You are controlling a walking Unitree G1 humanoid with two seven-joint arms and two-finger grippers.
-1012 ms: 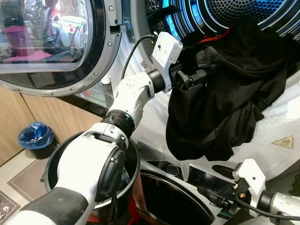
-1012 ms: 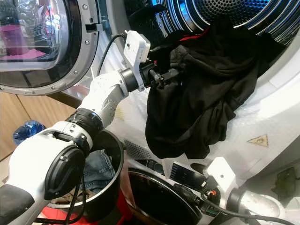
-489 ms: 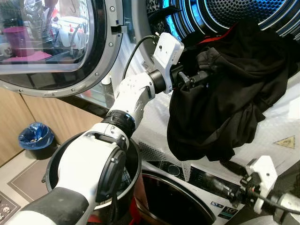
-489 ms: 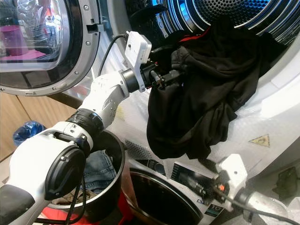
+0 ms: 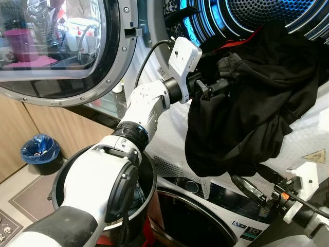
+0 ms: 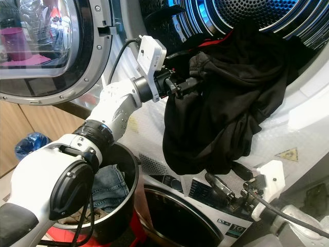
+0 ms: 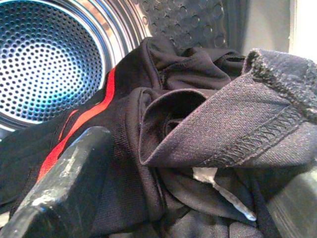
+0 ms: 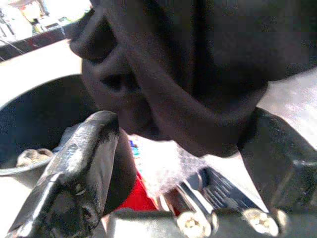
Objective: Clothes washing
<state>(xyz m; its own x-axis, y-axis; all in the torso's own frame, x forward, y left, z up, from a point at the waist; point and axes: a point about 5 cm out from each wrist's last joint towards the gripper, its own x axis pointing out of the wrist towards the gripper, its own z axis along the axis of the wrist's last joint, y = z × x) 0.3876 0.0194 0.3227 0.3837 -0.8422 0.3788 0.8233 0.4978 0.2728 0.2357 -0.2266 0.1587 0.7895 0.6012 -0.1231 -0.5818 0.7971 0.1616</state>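
Now black garment (image 5: 257,108) between left fingers (image 7: 64,178) (bunched)

The head views are bright and mostly sharp. Blue-white light glows inside the drum (image 5: 267,13) at 1 o'clock, glinting off its ribbed steel rim. The door glass (image 5: 49,38) at 10 o'clock carries pale reflections of a lit room. The black garment (image 5: 252,103) swallows detail; its folds read only as faint sheen. White plastic at 3 o'clock is close to blown out. The near arm bulges large at 7 o'clock, wide-angle stretched. In the left wrist view the drum holes are crisp, while the near finger (image 7: 64,183) is soft. The right wrist view is blurred throughout, with a washed-out white patch at 11 o'clock.
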